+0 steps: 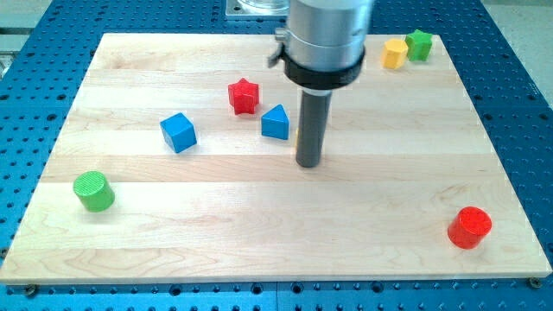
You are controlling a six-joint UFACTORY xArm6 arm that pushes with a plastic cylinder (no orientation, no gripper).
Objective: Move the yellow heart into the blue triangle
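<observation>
The blue triangle [275, 123] sits on the wooden board a little above the middle. My rod comes straight down just to its right, with my tip [309, 163] on the board below and right of the triangle. A thin yellow sliver [296, 135] shows at the rod's left edge, between rod and triangle. It may be the yellow heart, mostly hidden behind the rod; I cannot make out its shape.
A red star [244, 95] lies up and left of the triangle, and a blue cube [178, 132] further left. A green cylinder [93, 191] is at lower left and a red cylinder [469, 227] at lower right. A yellow block [395, 53] and a green star [419, 44] sit together at top right.
</observation>
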